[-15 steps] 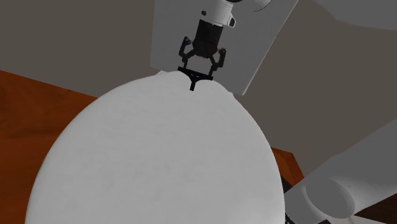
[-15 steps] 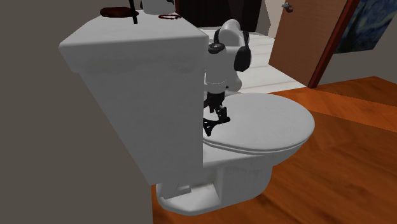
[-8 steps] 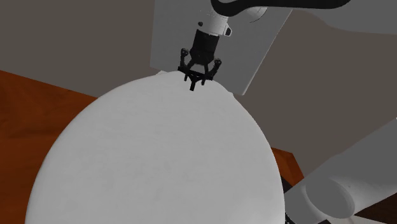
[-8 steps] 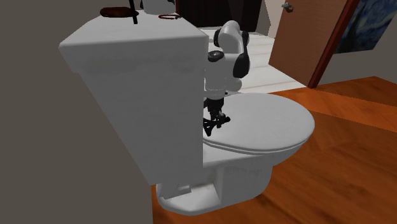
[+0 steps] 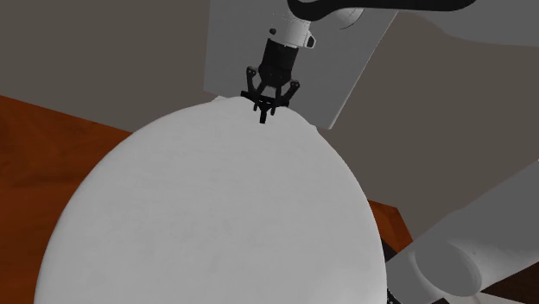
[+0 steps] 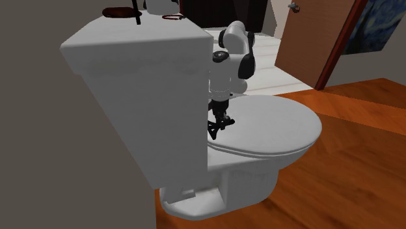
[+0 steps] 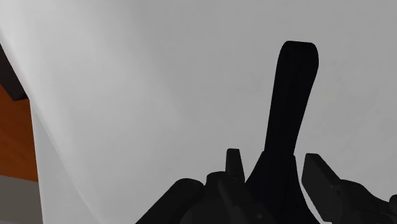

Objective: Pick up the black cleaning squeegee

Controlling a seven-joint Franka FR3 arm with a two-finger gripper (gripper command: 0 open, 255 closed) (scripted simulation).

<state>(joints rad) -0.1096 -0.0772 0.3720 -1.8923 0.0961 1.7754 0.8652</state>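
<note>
In the shoulder view, the gripper (image 5: 264, 104) is seen at the far edge of the white toilet lid (image 5: 216, 216), just in front of the tank (image 5: 233, 43). Its fingers are drawn narrow, and the black squeegee (image 5: 262, 116) is clasped between them. Whether its low end is touching the lid or is just above it cannot be told.

In the second exterior view, the gripper is pointed down beside the tank. The squeegee is seen as a small black shape under it, close to the lid. A wood floor (image 6: 351, 169) is seen around the toilet.

In the wrist view, the long black handle is seen reaching out from between the two fingers (image 7: 233, 164), which are pressed against its base. The white lid lies behind it.

The grasp is judged to be made. The lift is judged as not yet done, because the squeegee is so near the lid; it is left to be raised clear.
</note>
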